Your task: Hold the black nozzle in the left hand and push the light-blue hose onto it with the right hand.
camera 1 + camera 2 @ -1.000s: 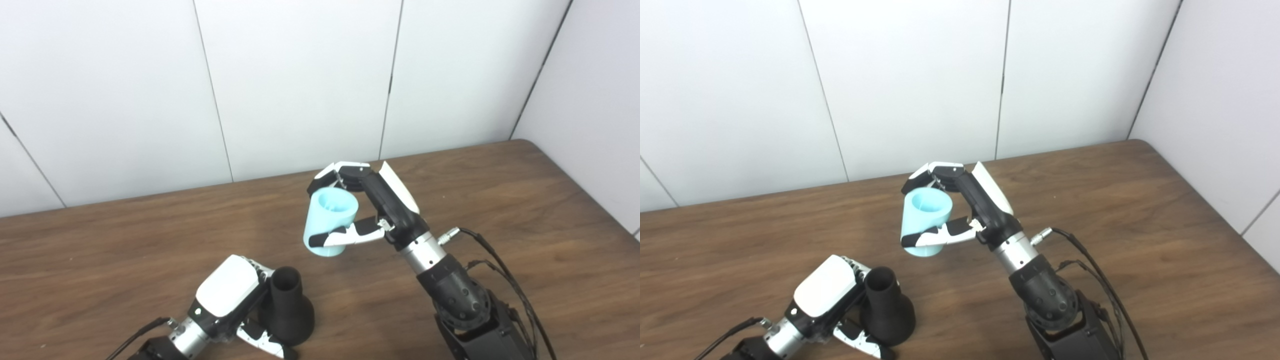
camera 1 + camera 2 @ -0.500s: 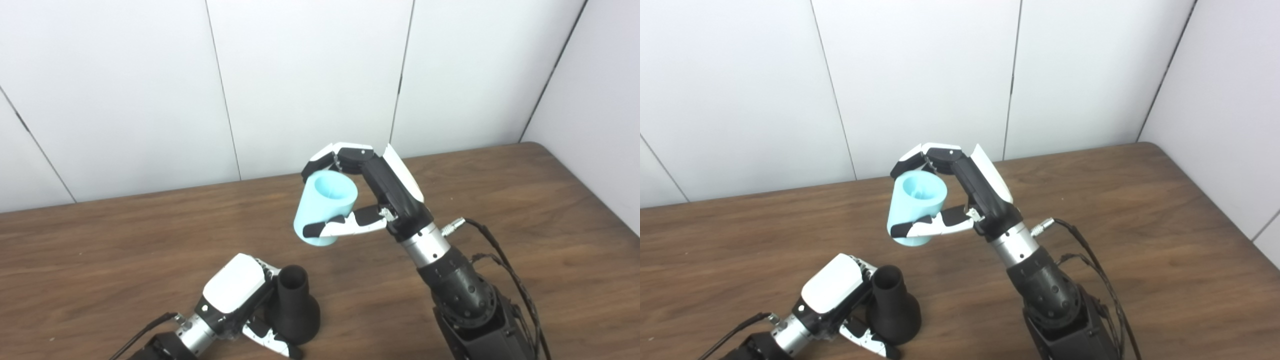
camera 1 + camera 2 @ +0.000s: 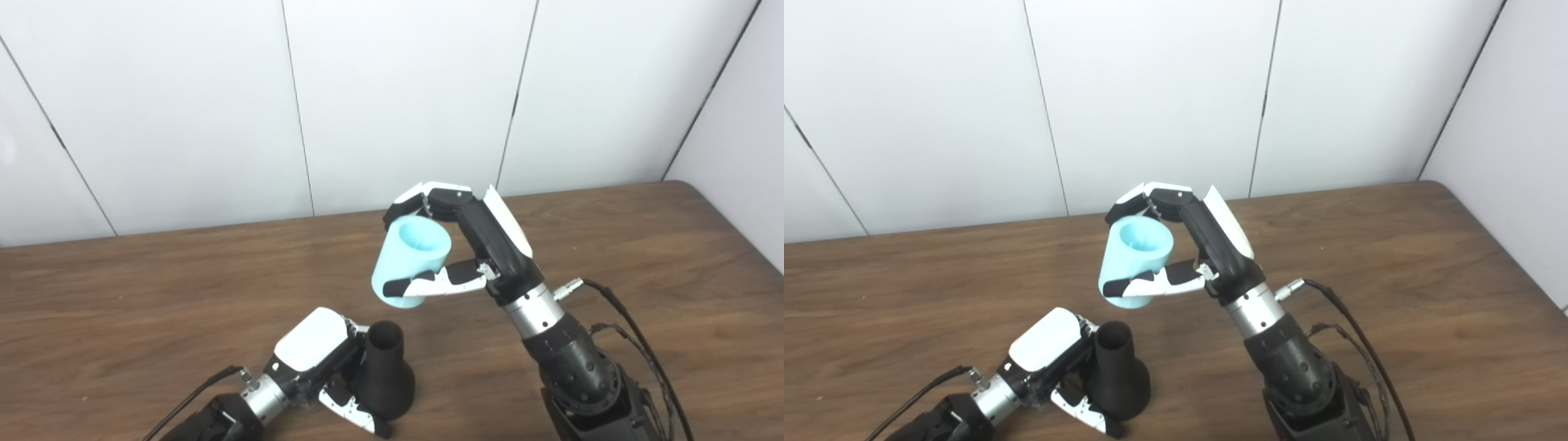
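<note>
Black nozzle (image 3: 383, 380) gripped by left hand (image 3: 312, 358) | light-blue hose (image 3: 409, 263) gripped by right hand (image 3: 471, 245), apart

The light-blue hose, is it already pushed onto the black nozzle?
No, the light-blue hose is held in the right hand, apart from the black nozzle at the left hand.

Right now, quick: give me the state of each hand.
Left hand: shut on the nozzle, which stands on the table.
Right hand: shut on the hose, held in the air.
</note>
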Motion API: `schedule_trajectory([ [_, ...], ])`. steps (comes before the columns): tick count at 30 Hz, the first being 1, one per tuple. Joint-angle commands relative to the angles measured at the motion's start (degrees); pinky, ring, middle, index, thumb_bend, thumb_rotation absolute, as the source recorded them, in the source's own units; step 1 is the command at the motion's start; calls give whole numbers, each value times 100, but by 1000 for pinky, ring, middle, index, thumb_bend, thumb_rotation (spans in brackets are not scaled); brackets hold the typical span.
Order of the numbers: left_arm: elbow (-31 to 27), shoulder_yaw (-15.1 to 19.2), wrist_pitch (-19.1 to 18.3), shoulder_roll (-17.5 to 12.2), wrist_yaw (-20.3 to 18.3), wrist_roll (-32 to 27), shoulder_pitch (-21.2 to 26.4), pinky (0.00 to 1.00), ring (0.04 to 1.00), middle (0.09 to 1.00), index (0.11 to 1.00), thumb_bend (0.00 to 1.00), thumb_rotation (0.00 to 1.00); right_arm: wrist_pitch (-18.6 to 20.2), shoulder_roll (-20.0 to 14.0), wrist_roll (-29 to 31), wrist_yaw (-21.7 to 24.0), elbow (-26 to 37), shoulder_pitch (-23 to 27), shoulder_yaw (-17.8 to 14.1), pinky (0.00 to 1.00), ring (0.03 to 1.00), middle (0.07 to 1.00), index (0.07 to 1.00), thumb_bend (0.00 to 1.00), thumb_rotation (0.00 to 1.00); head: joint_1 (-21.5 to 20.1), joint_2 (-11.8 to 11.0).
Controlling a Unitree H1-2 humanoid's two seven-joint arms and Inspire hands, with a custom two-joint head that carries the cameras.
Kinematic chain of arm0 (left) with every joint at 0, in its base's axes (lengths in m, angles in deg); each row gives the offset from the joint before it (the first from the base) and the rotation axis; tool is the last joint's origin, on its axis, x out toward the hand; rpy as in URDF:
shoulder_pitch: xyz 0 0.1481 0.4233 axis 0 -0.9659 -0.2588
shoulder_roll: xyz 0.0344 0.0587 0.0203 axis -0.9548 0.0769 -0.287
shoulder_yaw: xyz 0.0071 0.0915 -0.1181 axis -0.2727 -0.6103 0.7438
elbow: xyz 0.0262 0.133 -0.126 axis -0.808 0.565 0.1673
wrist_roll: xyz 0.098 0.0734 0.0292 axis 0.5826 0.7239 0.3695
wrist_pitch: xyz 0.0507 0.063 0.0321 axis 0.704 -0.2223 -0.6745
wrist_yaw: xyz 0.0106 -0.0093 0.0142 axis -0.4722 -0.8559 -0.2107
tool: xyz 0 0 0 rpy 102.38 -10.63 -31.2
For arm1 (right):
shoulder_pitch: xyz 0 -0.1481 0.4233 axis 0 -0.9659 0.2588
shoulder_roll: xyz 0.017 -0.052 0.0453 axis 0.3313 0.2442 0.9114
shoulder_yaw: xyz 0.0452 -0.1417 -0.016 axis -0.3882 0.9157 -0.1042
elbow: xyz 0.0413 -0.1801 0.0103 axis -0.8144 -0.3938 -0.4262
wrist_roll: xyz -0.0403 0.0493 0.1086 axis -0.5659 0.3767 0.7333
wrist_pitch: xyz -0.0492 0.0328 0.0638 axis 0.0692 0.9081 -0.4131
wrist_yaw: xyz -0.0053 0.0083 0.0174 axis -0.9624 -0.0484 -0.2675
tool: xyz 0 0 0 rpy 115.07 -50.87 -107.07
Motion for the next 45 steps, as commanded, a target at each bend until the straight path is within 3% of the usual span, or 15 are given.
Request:
schedule_trajectory([
  [1, 555, -809, -235, 56, -1555, 217, -1013, 189, 235, 312, 484, 515, 40, -350, 58, 87, -4, 266, 281, -19, 312, 397, 515, 517, 511, 0, -3, 10],
  [19, 399, -804, -202, -11, -1560, 159, -1048, 138, 182, 257, 485, 516, 40, -230, 53, 144, 72, 348, 18, 42, 304, 396, 517, 518, 510, 0, 26, 138],
  [30, 428, -804, -188, -16, -1570, 155, -1039, 149, 194, 273, 484, 516, 40, -173, -52, 138, 291, 395, -87, 135, 293, 388, 516, 521, 510, 0, 3, 201],
  [45, 377, -788, -262, -68, -1717, 71, -1026, 171, 220, 300, 485, 515, 40, 191, -135, 347, 571, 690, -48, -20, 251, 380, 521, 514, 509, 0, -90, 283],
])
